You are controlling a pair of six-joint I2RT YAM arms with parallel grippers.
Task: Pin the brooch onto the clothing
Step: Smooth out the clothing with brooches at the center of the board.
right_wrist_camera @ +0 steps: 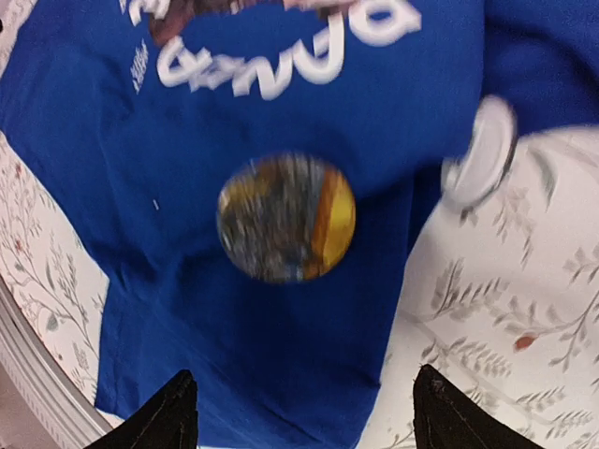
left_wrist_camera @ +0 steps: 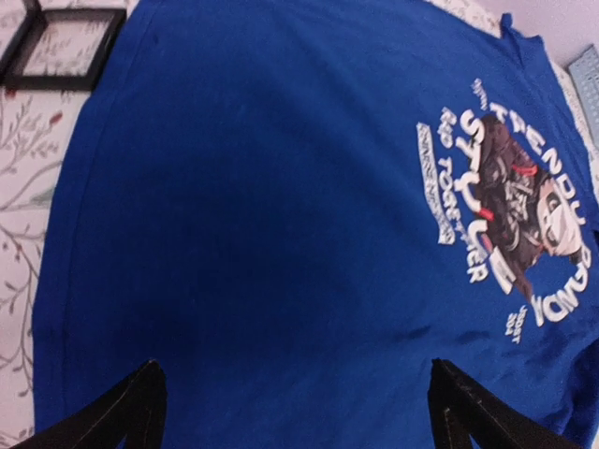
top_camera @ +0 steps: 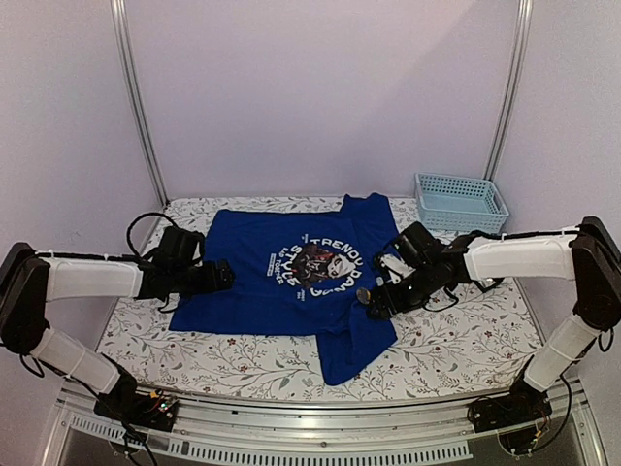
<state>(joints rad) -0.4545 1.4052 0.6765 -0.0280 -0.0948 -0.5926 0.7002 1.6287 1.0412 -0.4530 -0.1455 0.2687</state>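
The clothing [top_camera: 262,277], a royal-blue T-shirt with a round white-lettered print [top_camera: 317,264], lies flat on the floral table. The brooch [right_wrist_camera: 286,218], a round grey and yellow badge, rests on the blue cloth [right_wrist_camera: 234,355] just beyond the print's lettering; it looks blurred, and whether its pin is through the cloth cannot be told. My right gripper [right_wrist_camera: 304,416] hovers open close above it, with nothing between its fingers. At the shirt's left edge my left gripper [left_wrist_camera: 304,407] is open wide over plain blue cloth [left_wrist_camera: 262,206], holding nothing. From above, the brooch [top_camera: 362,295] sits at the right gripper's [top_camera: 376,297] tips.
A small white disc [right_wrist_camera: 481,152] lies at the shirt's edge beside the brooch. A light-blue basket [top_camera: 461,202] stands at the back right. Black square frames [left_wrist_camera: 58,47] lie on the table past the shirt's left side. The floral tablecloth [top_camera: 456,335] shows around the shirt.
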